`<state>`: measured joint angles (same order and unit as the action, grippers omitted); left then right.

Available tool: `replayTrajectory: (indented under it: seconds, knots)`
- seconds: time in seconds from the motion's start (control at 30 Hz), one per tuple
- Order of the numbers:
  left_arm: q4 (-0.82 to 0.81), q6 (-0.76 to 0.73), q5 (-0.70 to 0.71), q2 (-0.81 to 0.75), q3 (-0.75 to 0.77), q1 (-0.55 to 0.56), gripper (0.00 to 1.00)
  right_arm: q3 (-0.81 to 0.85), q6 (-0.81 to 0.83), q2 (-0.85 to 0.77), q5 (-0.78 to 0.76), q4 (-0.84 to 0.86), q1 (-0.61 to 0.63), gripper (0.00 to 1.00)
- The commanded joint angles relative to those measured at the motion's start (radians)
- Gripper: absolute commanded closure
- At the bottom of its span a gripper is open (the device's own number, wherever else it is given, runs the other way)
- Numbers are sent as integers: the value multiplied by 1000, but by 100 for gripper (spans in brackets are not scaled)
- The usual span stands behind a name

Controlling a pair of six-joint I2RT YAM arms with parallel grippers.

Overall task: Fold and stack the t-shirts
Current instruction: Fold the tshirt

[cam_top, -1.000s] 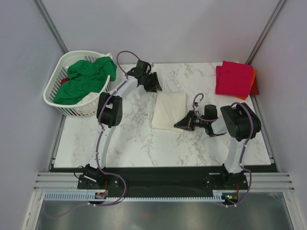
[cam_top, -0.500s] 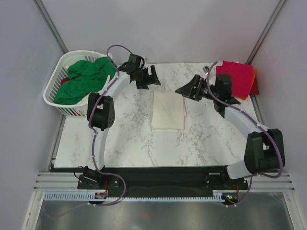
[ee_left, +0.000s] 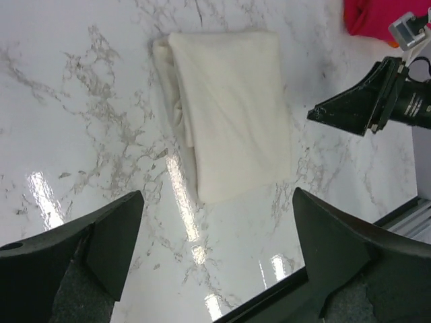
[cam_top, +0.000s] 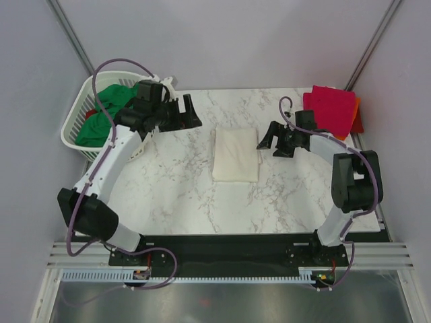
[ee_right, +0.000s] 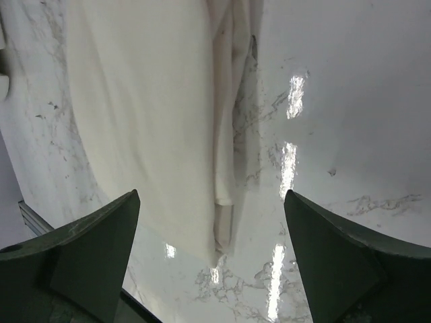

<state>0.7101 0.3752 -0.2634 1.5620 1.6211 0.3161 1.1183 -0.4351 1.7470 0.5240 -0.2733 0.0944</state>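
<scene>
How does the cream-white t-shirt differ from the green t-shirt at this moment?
The cream-white t-shirt is folded into a neat rectangle; the green t-shirt is crumpled. The cream-white one lies flat on the marble table; the green one sits in the white basket. Both are plain-coloured cloth.

Soft matt cream cloth shirt [cam_top: 236,155] on glossy marbled table [cam_top: 175,195]

My white marble table [cam_top: 175,195] carries a folded cream-white t-shirt [cam_top: 236,155] at its middle, a crimson-pink shirt [cam_top: 328,109] over an orange shirt [cam_top: 353,110] far right, and a laundry basket [cam_top: 74,132] far left.
</scene>
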Motion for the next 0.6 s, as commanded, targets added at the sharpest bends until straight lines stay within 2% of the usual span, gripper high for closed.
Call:
replayTrajectory:
  seconds: [0.0,0.27,0.4,0.57]
  knots:
    - [60,-56,56,-130,-212,1,0,67,61,41,-19,0,1,4]
    - [61,-35,70,-503,-597,1,1,129,-10,210,-25,144,-2,4]
    - [63,-22,64,-609,-680,1,1,192,-39,311,-39,181,-2,7]
    - [63,-13,81,-723,-708,1,1,276,-94,411,-44,214,8,14]
